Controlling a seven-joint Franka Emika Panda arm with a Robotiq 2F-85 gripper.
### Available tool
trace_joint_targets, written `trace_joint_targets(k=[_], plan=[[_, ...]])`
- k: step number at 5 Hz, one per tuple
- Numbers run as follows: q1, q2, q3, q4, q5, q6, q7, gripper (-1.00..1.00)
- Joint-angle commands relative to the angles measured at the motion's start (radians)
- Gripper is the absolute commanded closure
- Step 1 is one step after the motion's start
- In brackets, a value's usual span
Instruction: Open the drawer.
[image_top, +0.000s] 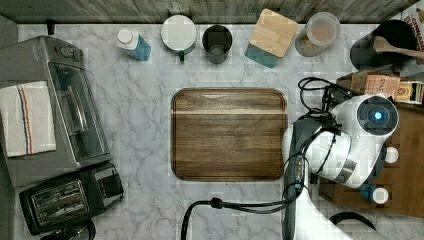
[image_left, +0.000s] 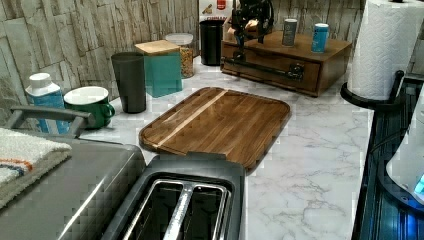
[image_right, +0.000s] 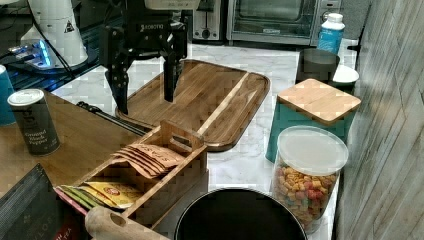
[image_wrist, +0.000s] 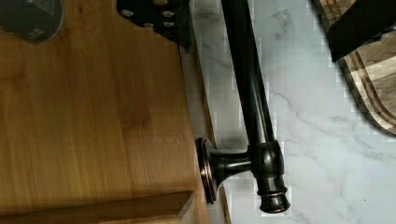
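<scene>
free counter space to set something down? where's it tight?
Bare marble between the toaster oven and the wooden board, and in front of the board toward the black cable. Crowded: the back row of containers, and around the drawer, where the gripper hangs open above its handle.

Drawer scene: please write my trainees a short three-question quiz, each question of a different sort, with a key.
1. True or false: the hand is shut on the drawer's handle.
2. The handle is: A black, B steel, C white.
3. Fill in: the mug near the toaster oven is ____.
Key: 1 false, the hand is open, above the bar; 2 A; 3 green.
</scene>
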Motion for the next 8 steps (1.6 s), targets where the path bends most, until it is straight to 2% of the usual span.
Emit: trace_joint_targets(k=[1, 3, 4, 5, 8], plan=[[0.01, 0.011, 0.007, -0.111, -0.008, 0.117, -0.011, -1.0], [0.047, 0.084, -0.043, -0.075, -0.171, 0.112, 0.076, -1.0], [0.031, 0.104, -0.034, -0.089, -0.131, 0.15, 0.054, -1.0], [0.027, 0.121, -0.04, -0.113, -0.14, 0.227, 0.055, -1.0], [0.02, 0.183, -0.019, -0.098, -0.093, 0.311, 0.023, -1.0]])
